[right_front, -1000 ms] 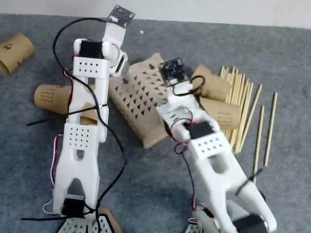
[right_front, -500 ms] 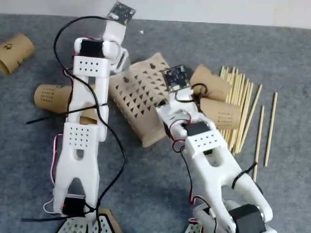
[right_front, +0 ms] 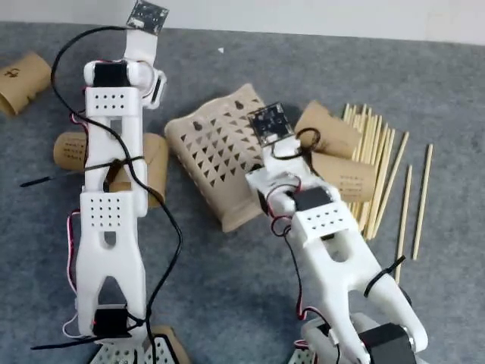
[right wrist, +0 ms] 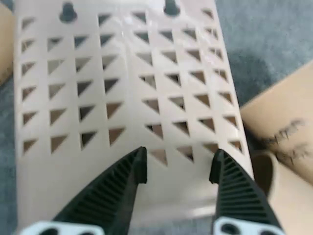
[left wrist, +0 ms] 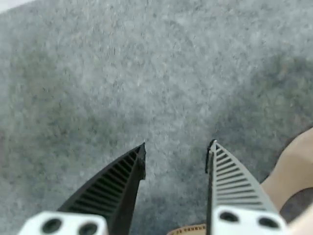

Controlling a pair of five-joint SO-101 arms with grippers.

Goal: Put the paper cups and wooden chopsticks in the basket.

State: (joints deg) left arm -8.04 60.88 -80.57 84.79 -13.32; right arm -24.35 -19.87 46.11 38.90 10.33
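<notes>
Both sets of jaws part open; nothing gripped.
Judging the paper cups (right_front: 352, 180) just right of the tipped basket (right_front: 216, 155) light, thin-walled, easily crushed; best pinched gently at the rim; wooden chopsticks (right_front: 379, 163) farther right on the table (right_front: 227, 303) likely stiff, slim, apt to roll; best taken mid-length; left jaws part open over bare table at far left; right jaws part open just above the basket's perforated wall, holding nothing.

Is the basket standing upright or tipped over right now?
Tipped over: the basket lies on its side, its perforated wall facing up beneath the right gripper.
</notes>
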